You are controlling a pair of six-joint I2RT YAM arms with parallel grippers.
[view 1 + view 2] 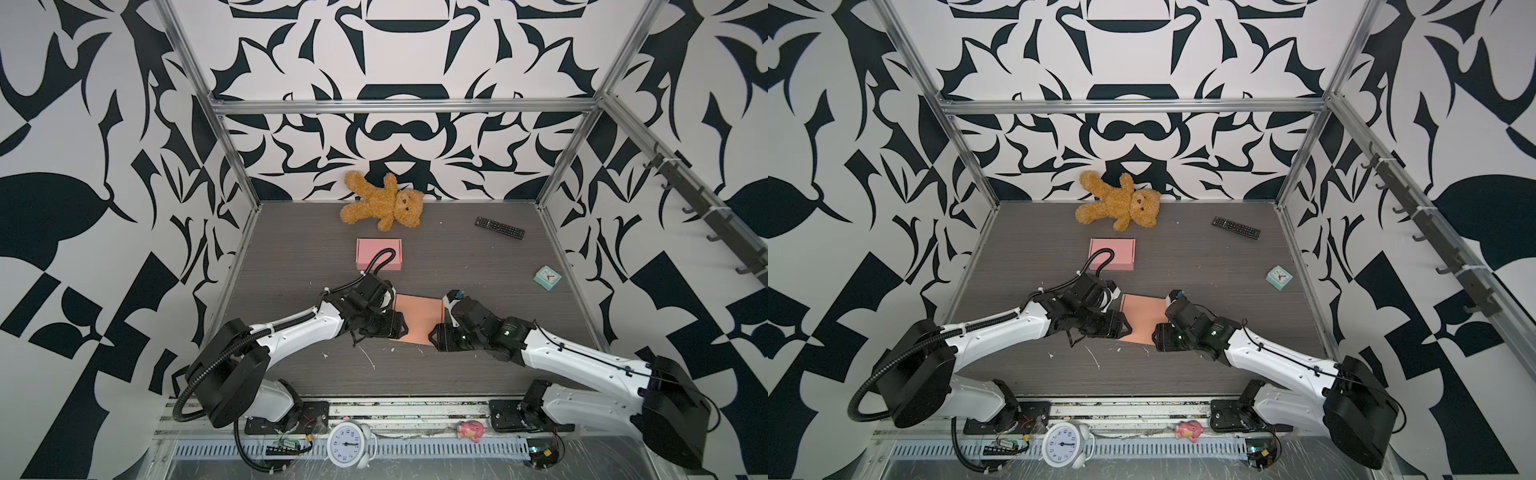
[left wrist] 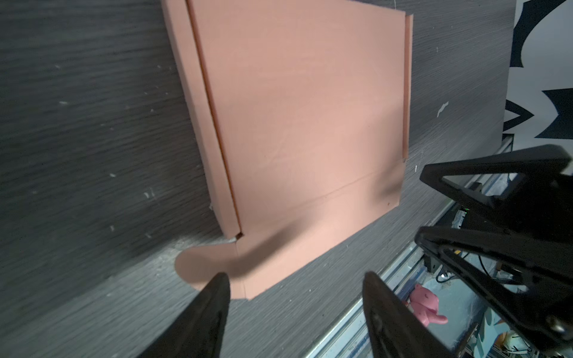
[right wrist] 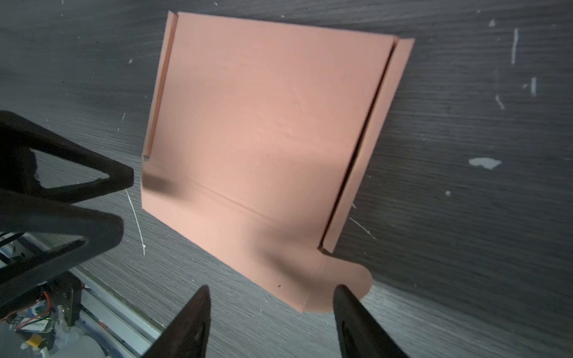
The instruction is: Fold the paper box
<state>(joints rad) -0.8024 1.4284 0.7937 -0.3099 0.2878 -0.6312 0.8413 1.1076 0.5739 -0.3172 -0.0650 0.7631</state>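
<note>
The paper box point(image 1: 417, 318) point(image 1: 1144, 318), salmon-pink, is being shown mostly folded, its front flap still out, on the dark wood-grain surface point(image 1: 291, 249), towards the front and between the two arms. In both top views it is being flanked by the left hand point(image 1: 390, 324) at its left edge and the right hand point(image 1: 440, 336) at its right edge.

In the left wrist view, the left hand point(image 2: 294, 276) is being held spread above the box's point(image 2: 297, 124) near edge, with nothing pinched. One fingertip is being shown just beside a rounded tab point(image 2: 201, 266) at the corner. Whether it is touching cannot be told.

In the right wrist view, the right hand point(image 3: 272, 286) is likewise being held spread and empty, and the matching tab point(image 3: 350, 279) is being partly covered by one fingertip. Narrow creased strips are being shown along two opposite edges of the box point(image 3: 263, 139).

Further back, a closed pink box point(image 1: 379, 254), a teddy bear point(image 1: 384, 203), a remote point(image 1: 500, 227) and a small teal clock point(image 1: 547, 277) are being left well apart from the hands.
</note>
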